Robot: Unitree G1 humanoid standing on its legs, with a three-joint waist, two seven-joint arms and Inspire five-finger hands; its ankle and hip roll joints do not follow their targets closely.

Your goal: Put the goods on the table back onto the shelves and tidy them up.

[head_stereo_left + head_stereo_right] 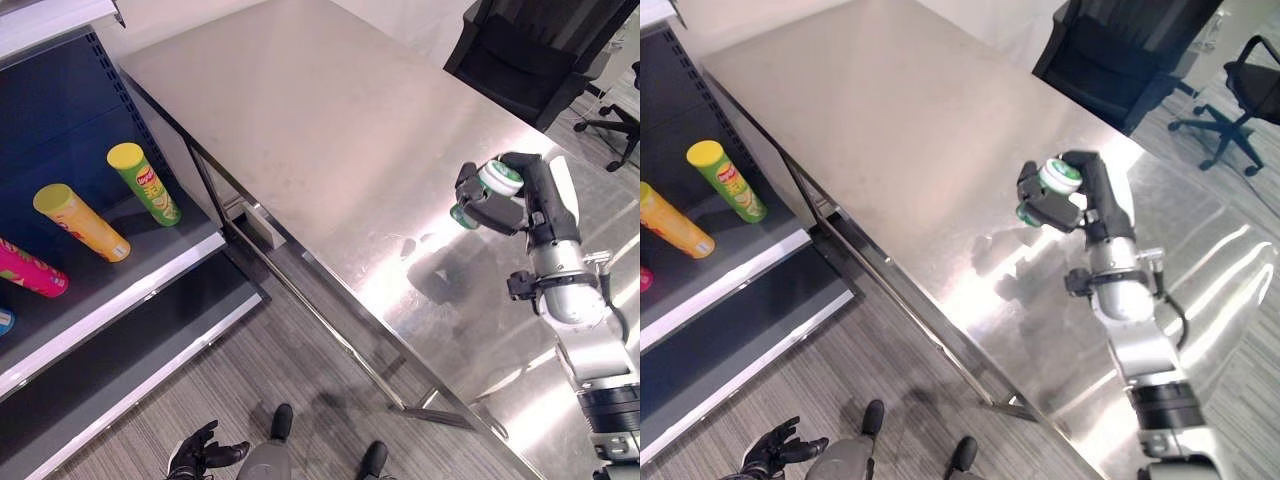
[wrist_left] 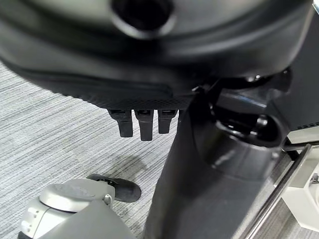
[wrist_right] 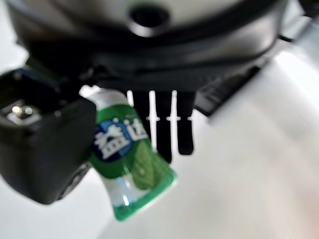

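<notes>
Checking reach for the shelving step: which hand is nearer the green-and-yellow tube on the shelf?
Left. The left hand is held near the body, in front of the shelf holding the green tube. The right hand is across the table, gripping a green bottle.

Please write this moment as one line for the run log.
right hand: holds green bottle over table | left hand: idle, near body | shelf: tubes

The right arm (image 1: 575, 300) is silver-grey with rounded, jointed segments, ending in a dark right hand (image 1: 525, 195); the left hand (image 1: 195, 455) is dark too.
</notes>
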